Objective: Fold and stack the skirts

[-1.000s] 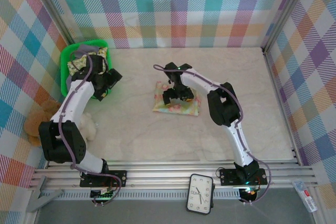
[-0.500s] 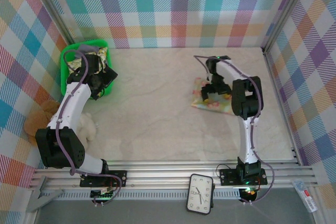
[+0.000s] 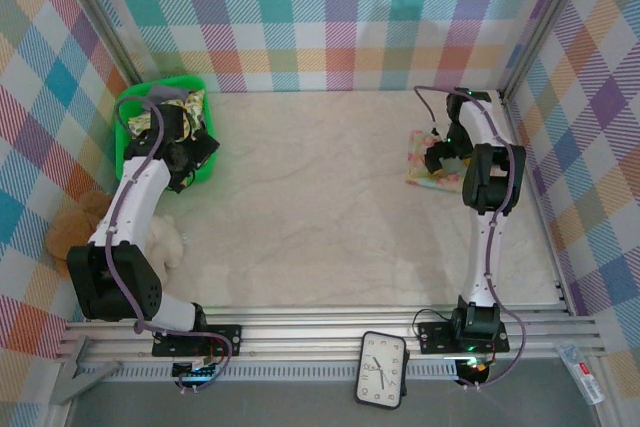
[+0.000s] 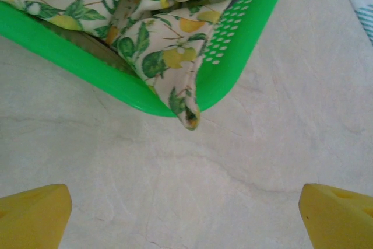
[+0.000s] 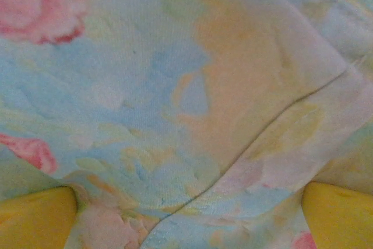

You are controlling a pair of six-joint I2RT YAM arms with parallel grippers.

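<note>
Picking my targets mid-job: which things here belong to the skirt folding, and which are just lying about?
Job:
- pastel floral skirt
- lemon-print skirt
- green basket holding it

Lying about:
- brown teddy bear
- white plush toy
- clock

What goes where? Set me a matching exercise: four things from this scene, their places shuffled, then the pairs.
1 lemon-print skirt
2 pastel skirt
3 clock
4 brown teddy bear

A under the right gripper
B against the left wall
C in the green basket
D in front of the rails

Pairs: 1-C, 2-A, 3-D, 4-B
</note>
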